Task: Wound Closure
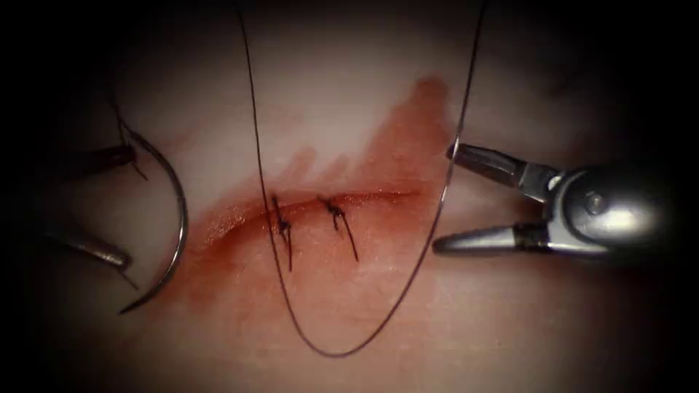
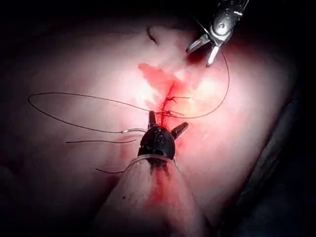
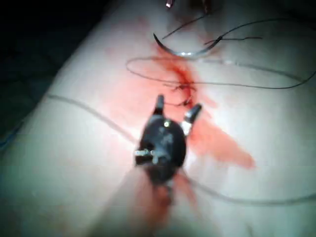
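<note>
The cut [image 1: 313,207] runs across the tissue [image 1: 328,94] and carries two knotted stitches [image 1: 282,224] with short dark tails. The curved needle [image 1: 180,218] lies free on the tissue's surface left of the cut's left end, arching around my left tool [image 1: 120,207]. That tool's jaws stand open and hold nothing. My right tool [image 1: 448,196] is open to the right of the cut, also holding nothing. A long thread [image 1: 335,354] hangs in a loop below the cut; its right strand passes the right tool's upper jaw tip. The needle [image 3: 182,51] also lies beyond the open right tool [image 3: 177,106].
Red fluid [image 1: 408,131] stains the tissue above and along the cut. Loose thread [image 2: 74,96] curls over the tissue beside the open left tool [image 2: 165,122]. The right tool [image 2: 203,48] is open beyond the stitches.
</note>
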{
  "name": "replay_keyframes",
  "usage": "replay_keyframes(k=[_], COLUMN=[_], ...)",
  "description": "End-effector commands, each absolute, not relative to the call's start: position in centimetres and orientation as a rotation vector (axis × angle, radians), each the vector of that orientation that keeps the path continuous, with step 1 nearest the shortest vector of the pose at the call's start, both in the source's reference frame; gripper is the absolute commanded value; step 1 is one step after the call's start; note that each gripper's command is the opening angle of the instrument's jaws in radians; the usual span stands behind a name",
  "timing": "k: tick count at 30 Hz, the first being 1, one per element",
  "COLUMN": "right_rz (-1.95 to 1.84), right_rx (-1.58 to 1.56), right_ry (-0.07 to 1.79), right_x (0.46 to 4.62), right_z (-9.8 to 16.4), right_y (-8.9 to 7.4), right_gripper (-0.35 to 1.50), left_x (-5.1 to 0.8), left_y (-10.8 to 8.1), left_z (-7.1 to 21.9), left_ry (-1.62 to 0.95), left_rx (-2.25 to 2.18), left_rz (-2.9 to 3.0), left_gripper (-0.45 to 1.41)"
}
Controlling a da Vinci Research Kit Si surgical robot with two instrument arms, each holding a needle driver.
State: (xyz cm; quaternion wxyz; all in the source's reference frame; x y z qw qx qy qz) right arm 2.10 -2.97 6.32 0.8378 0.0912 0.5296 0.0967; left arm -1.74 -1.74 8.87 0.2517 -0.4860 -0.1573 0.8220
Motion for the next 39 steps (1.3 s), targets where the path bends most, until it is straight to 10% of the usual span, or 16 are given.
replay_keyframes(k=[1, 5, 19, 39], right_rz=[0.204, 0.203, 0.202, 0.201], right_rx=[0.195, 0.194, 0.193, 0.193], right_ry=[1.122, 1.119, 1.115, 1.112], right_x=[2.16, 2.17, 2.2, 2.23], right_z=[6.37, 6.38, 6.38, 6.38], right_y=[-3.03, -3.04, -3.07, -3.08], right_gripper=[1.48, 1.48, 1.48, 1.48], left_x=[-1.8, -1.87, -1.99, -2.07], left_y=[-1.81, -2.01, -2.21, -2.38], left_z=[8.95, 9.08, 9.25, 9.54], left_ry=[-0.425, -0.458, -0.318, -0.273], left_rx=[-1.289, -1.084, -0.771, -0.689], left_rz=[2.261, 2.306, 2.448, 2.524], left_gripper=[0.67, 0.39, 0.66, 0.52])
